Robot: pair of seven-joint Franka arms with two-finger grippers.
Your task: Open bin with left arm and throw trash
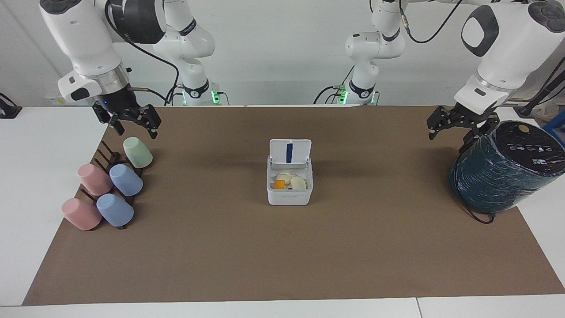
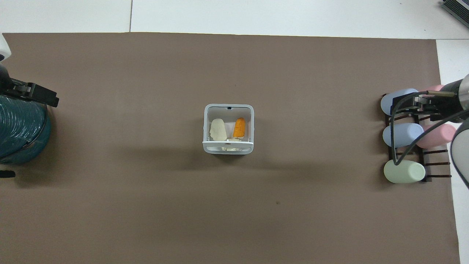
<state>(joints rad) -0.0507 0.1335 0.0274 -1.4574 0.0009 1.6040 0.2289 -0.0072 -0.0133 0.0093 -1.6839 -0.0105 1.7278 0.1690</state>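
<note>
The task looked all but finished: the bin [image 1: 289, 187] stood in the middle of the brown mat [image 1: 282, 256] on the counter with its lid [image 1: 290, 153] raised upright on the hinge edge nearer the robots, and the trash [image 1: 289, 181] lay inside it; no scrap was visible on the mat. The left tool [image 1: 454, 125] hung with its fingers apart and empty, just beside the top of the dark teal wrapped cylinder [image 1: 503, 172], well apart from the bin toward the left arm's end; the right tool [image 1: 129, 121] also stood spread and empty, over the mat's edge above the rack of pastel cups [image 1: 110, 185], equally far from the bin. Judged from this, what remained was at most parking the arms, or shutting the lid if that was wanted; nothing called for a grasp. The bin was small, white and square with rounded corners, a blue stripe running down the lid's inner face; inside showed an orange piece [image 2: 239, 127], a pale yellowish lump [image 2: 217, 130] and a whitish scrap partly hidden under the lid.
</note>
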